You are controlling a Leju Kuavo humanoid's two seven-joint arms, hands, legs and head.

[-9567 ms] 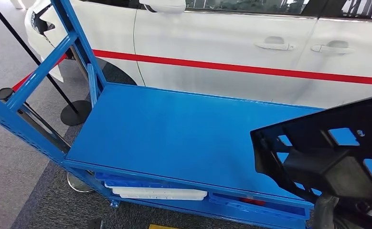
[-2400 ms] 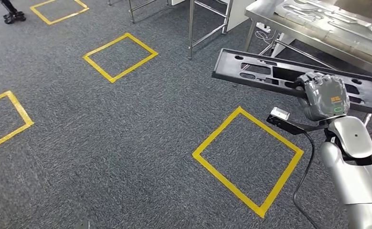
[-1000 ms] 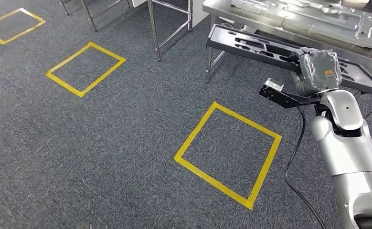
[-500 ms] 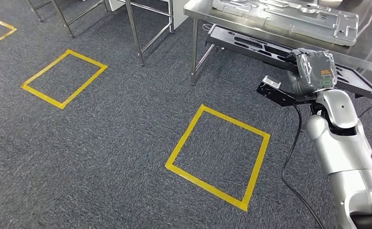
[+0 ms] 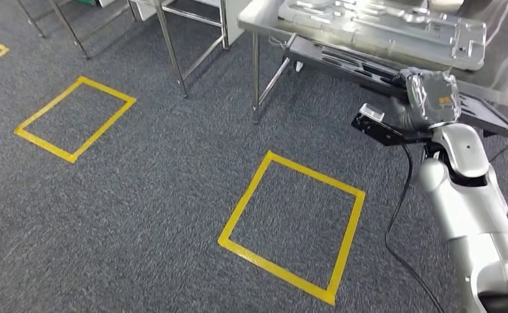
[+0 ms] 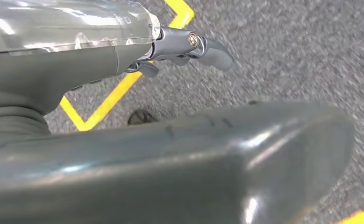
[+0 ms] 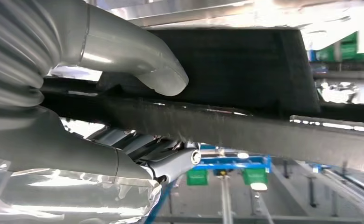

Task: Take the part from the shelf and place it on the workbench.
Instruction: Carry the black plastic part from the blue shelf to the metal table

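My left hand (image 6: 189,46): seen in the left wrist view over grey carpet; the dark fingers curl in at the tips with nothing in them, and a big blurred grey shape in the lower half of that picture I cannot make out.
Carpet (image 5: 140,195): dark grey, speckled weave, marked with a yellow tape square (image 5: 293,225) in the lower middle and another at the left edge.
My right hand (image 5: 430,98): upper right of the head view, wrapped in clear film over a ribbed grey cover, gripping the part; its fingers are hidden behind the cover there.
Part (image 5: 349,62): long, flat black plastic panel with cut-out slots, held near level; its far edge is tucked under the counter's rim, a stretch right of its middle covered by my hand.
Grip close up: thumb (image 7: 142,60) lies on one face of the part's black edge (image 7: 226,123), darker fingers on the other.
Counter (image 5: 257,16): brushed steel on thin legs, top of frame, cut off by the upper edge; a silver pressed-metal panel (image 5: 381,29) lies on it.
Change: half a second ago the counter sat further right; the whole view has shifted.
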